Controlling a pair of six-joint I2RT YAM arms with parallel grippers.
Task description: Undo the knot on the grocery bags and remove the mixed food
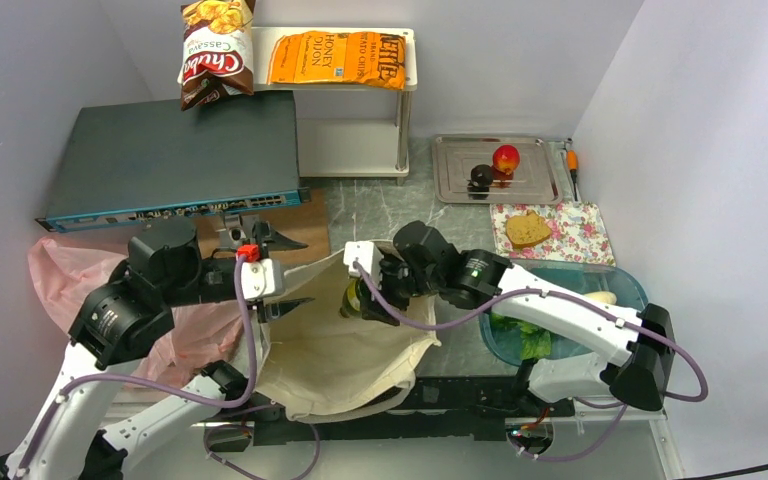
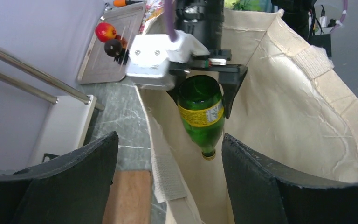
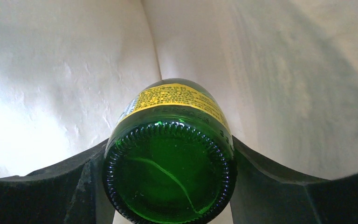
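Right fingers (image 2: pixel 232 91) clamp the green bottle (image 2: pixel 200 116), neck down, in the canvas tote (image 2: pixel 298 107) mouth. Left fingers (image 2: pixel 74 182) spread and empty at its rim. Chip bags (image 1: pixel 338 58), red fruit (image 1: pixel 505 158) and greens (image 1: pixel 520 338) already out, pink bag (image 1: pixel 70 270) slack on the counter; bottle is likely the last item.

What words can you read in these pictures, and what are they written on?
"Cassava" on the brown-red chip bag; its curly brand name is unclear.
"KETTLE" and "HONEY DIJON" on the orange chip bag.
The yellow label on the green bottle: print too small to read.
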